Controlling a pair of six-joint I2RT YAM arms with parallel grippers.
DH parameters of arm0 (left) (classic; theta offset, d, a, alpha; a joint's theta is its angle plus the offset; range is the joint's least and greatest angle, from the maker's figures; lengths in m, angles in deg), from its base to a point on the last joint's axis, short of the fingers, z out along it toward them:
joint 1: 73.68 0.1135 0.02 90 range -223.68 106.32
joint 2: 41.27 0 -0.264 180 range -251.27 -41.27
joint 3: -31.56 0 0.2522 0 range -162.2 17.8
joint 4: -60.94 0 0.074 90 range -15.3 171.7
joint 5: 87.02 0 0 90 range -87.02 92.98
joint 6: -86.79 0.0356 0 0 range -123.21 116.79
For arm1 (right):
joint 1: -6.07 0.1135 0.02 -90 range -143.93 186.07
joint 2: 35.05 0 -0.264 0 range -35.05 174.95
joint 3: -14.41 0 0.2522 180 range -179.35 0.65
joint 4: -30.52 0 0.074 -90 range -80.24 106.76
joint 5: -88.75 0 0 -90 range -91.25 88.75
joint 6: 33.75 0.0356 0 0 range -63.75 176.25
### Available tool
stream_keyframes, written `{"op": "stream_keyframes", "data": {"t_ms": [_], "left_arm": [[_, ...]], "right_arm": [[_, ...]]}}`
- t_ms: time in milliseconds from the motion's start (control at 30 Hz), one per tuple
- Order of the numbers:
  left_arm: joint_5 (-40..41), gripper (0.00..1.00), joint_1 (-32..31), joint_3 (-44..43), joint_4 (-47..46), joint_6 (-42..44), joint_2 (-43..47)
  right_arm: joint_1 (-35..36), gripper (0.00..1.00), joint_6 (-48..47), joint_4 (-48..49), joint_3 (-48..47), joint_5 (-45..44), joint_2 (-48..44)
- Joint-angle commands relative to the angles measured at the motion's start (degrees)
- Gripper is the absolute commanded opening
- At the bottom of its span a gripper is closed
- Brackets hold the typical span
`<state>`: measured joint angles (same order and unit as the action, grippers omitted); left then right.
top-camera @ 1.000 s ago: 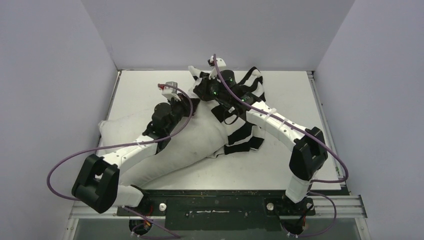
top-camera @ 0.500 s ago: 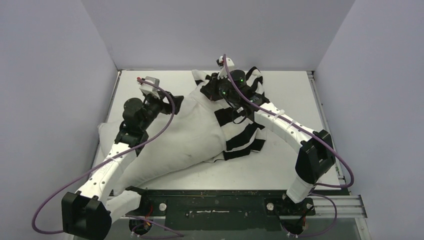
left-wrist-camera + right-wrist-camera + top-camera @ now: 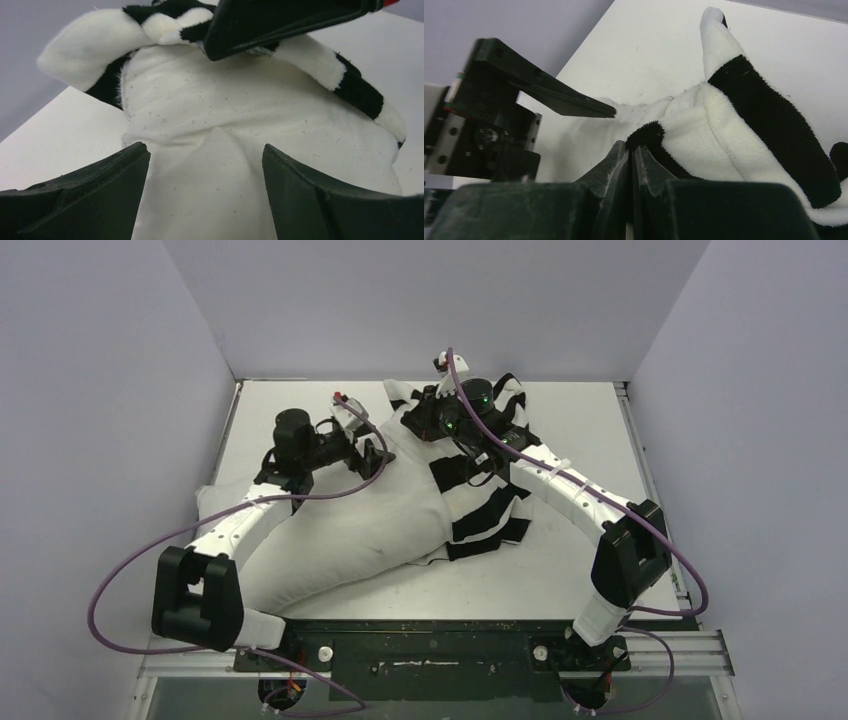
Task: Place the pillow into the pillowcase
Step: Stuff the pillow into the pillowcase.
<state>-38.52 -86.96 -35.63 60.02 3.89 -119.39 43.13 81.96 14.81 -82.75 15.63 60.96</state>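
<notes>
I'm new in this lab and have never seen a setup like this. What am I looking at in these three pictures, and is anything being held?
These are two robot arms bolted at the near edge of a table, each ending in a two-finger gripper. The wide picture comes from a fixed camera above and behind them: the left arm on the left, the right arm on the right. The other two come from cameras on the wrists, so the black shapes at the bottom are each arm's own fingers. On the table lies a plump off-white pillow, its far end partly covered by a black-and-white striped pillowcase. The left gripper is open over the pillow, gripping nothing. The right gripper is pinched shut on the pillowcase's edge.
</notes>
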Motion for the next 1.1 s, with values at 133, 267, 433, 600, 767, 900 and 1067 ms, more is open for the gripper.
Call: {"op": "stream_keyframes", "data": {"t_ms": [133, 267, 433, 600, 767, 900, 1067], "left_arm": [[-1.7, 0.29, -3.7, -2.1, -5.6, 5.3, -8.3], [-1.2, 0.00, -6.0, 2.3, -16.8, -0.1, -4.4], [-2.0, 0.00, -13.1, 6.0, -21.7, 3.2, 1.2], [-0.9, 0.00, -14.8, 9.3, -30.6, 1.0, 0.2], [1.7, 0.00, -14.8, 9.3, -34.5, -1.0, -1.8], [8.7, 0.00, -14.6, 10.4, -38.0, -4.2, -3.1], [26.8, 0.00, -15.5, 12.3, -35.6, -4.6, -1.0]], "right_arm": [[0.4, 0.00, 0.7, 4.1, -4.1, 3.2, -2.6], [0.3, 0.00, 0.9, 3.6, -5.9, 3.2, -1.0], [0.3, 0.00, 2.5, 2.9, -9.3, 2.2, 2.4], [2.3, 0.00, 1.4, -1.2, -15.2, 4.7, 6.5], [6.7, 0.00, -1.7, -7.1, -21.2, 7.6, 9.0], [8.7, 0.00, 0.8, -4.9, -19.8, 9.6, 7.1], [9.1, 0.00, 5.8, 0.8, -10.6, 5.1, 1.7]]}}
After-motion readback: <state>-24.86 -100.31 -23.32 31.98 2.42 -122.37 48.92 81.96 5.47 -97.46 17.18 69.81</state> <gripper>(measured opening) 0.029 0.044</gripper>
